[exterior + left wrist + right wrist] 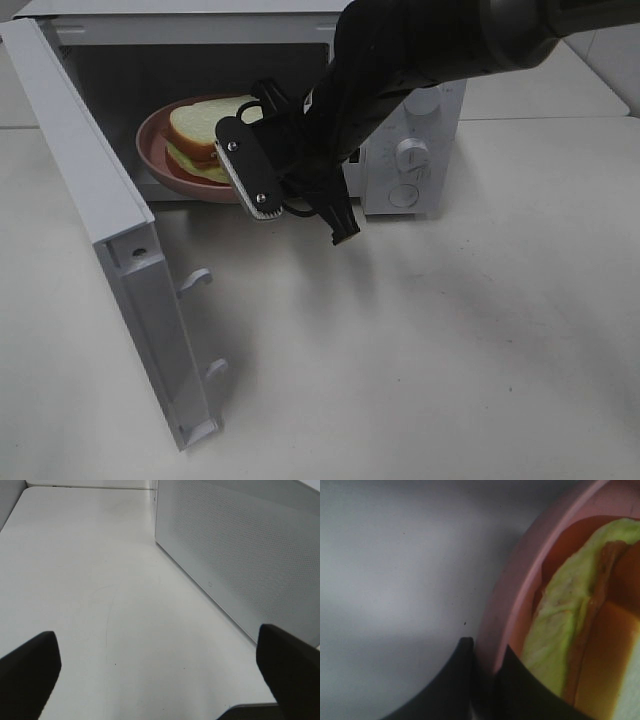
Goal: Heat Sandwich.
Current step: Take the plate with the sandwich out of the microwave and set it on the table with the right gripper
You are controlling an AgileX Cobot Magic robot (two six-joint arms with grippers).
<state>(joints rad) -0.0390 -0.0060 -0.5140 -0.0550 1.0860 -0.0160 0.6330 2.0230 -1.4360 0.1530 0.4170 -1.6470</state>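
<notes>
The sandwich (205,135), white bread with tan crust and a pale green filling, lies on a round pink plate (160,160) inside the open microwave (420,150). My right gripper (236,165) reaches in from the upper right and is shut on the plate's near rim. The right wrist view shows its dark fingers (457,680) pinching the pink rim (520,595), with the green filling (555,630) just beyond. My left gripper (160,680) is open and empty over bare table; it is out of the exterior view.
The microwave door (100,230) stands wide open, swung toward the front left, with two latch hooks (197,280) on its edge. Its perforated panel (240,555) is close to my left gripper. Two control knobs (410,155) are on the microwave's right front. The white table (450,350) spreads in front.
</notes>
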